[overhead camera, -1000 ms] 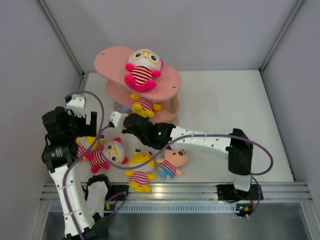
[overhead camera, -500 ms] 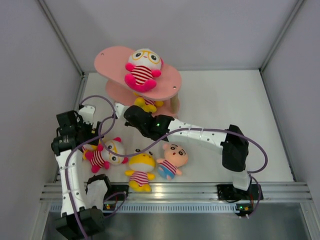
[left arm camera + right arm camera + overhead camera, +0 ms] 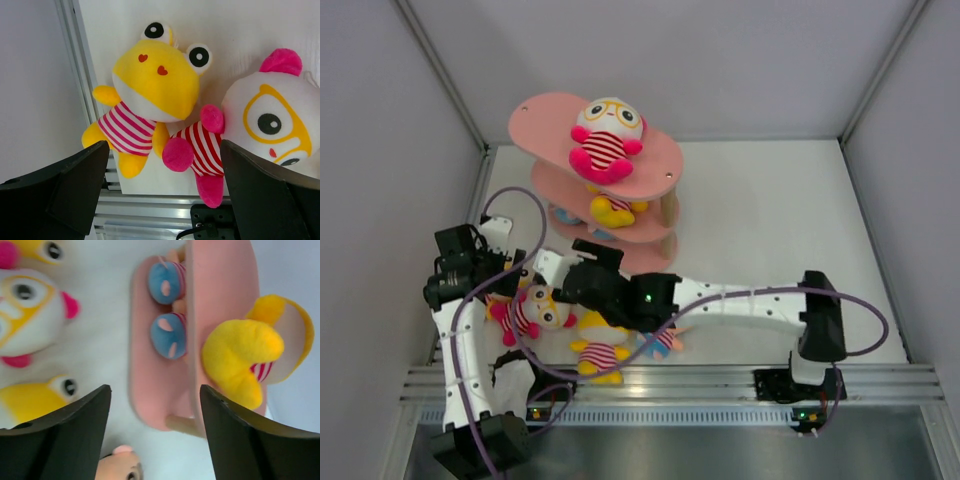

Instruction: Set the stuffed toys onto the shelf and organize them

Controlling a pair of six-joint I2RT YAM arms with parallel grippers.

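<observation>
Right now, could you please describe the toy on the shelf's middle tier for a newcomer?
Start at the pink three-tier shelf. On its middle board, below the glasses-wearing toy on top, sits a yellow toy in a striped shirt. It is the shelf's only yellow one.

Pink three-tier shelf (image 3: 535,125) upright, glasses toy (image 3: 605,135) seated on top board, yellow toy (image 3: 613,210) on middle board, blue-footed toy (image 3: 167,335) on bottom board, second glasses toy (image 3: 535,310), frog toy (image 3: 150,95) and second yellow toy (image 3: 598,345) lying loose in front
</observation>
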